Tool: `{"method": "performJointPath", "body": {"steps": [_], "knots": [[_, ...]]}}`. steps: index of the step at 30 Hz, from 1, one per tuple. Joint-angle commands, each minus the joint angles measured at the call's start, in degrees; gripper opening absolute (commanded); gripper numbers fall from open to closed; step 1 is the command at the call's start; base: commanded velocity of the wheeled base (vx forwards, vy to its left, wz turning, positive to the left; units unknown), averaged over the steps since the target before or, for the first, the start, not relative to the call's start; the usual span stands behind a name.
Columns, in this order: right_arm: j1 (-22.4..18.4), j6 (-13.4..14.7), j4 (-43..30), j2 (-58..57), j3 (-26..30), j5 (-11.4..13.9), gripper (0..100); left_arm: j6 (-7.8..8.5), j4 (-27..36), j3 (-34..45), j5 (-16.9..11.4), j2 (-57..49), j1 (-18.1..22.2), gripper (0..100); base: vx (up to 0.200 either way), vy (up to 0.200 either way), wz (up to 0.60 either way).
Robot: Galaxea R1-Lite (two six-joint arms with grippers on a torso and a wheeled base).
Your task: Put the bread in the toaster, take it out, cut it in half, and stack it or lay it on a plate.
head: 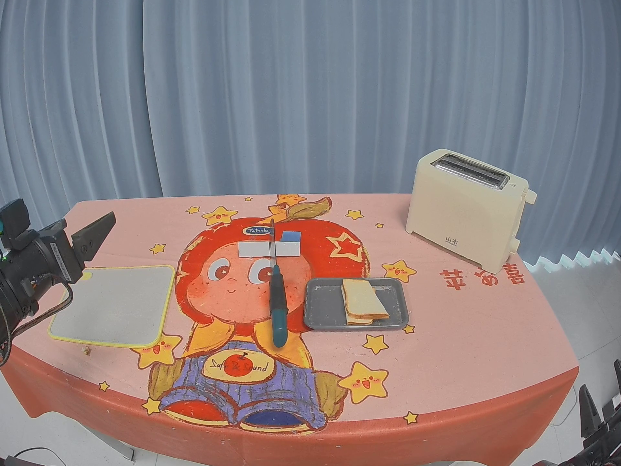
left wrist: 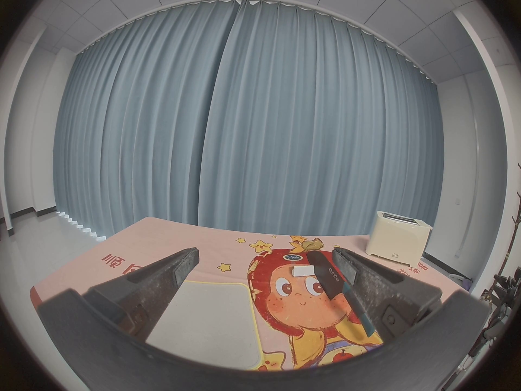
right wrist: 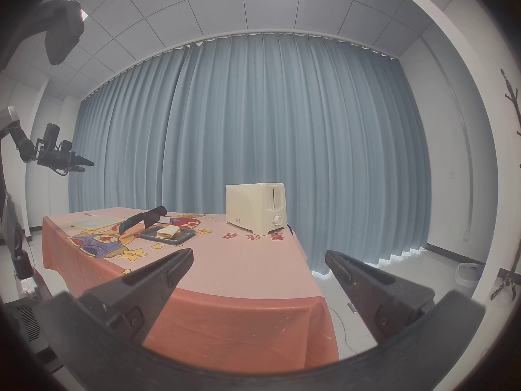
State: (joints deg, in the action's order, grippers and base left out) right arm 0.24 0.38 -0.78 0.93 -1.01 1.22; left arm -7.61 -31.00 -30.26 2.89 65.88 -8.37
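Observation:
Two slices of bread (head: 363, 300) lie stacked on a grey tray (head: 320, 309) right of the table's centre. The cream toaster (head: 466, 208) stands at the back right, its slots empty. A knife (head: 278, 292) with a teal handle lies mid-table, its blade propped on a white-and-blue block (head: 270, 247). My left gripper (head: 97, 231) hovers open above the table's left edge, over the cutting board (left wrist: 209, 321). Off the table's front right corner, my right gripper (right wrist: 258, 278) is held low and open, far from the toaster (right wrist: 256, 207) and the bread (right wrist: 169, 231).
A white cutting board (head: 113, 304) with a yellow rim lies at the left of the table. A pink printed cloth (head: 453, 331) covers the tabletop. A grey-blue curtain (head: 310, 79) hangs behind. Bare cloth lies between the tray and the toaster.

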Motion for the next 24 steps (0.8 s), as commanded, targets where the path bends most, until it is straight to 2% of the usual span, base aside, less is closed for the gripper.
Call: {"method": "performJointPath", "body": {"steps": [1,9,14,16,20,21,22,24], "knots": [[0.02,-0.03,-0.01,-0.93,0.84,0.01,100,-0.04,-0.02,0.99,0.1,-1.19,0.03,100,0.0,0.0,0.0],[0.02,-0.03,-0.01,-0.93,0.84,0.01,100,0.05,-0.02,1.34,0.54,-1.72,0.55,100,0.0,0.0,0.0],[0.02,0.06,-0.01,-0.93,0.84,0.01,100,0.49,-0.02,5.3,0.89,-7.96,0.73,100,0.0,0.0,0.0],[0.02,-0.03,-0.01,-0.93,0.84,0.01,100,1.81,0.41,8.46,0.89,-12.7,0.9,100,0.0,0.0,0.0],[0.02,0.06,-0.01,-0.93,0.84,0.01,100,6.11,0.68,14.17,1.24,-20.44,1.08,100,0.0,0.0,0.0],[0.02,0.06,-0.01,-0.93,0.84,0.01,100,6.11,0.68,14.17,1.24,-20.44,1.08,100,0.0,0.0,0.0],[0.02,-0.03,-0.01,-0.93,0.84,0.01,100,7.08,0.59,16.02,1.86,-22.55,1.52,100,0.0,0.0,0.0],[0.02,-0.03,-0.01,-0.93,0.84,0.01,100,7.34,0.59,17.6,2.56,-24.57,2.13,100,0.0,0.0,0.0]]}}
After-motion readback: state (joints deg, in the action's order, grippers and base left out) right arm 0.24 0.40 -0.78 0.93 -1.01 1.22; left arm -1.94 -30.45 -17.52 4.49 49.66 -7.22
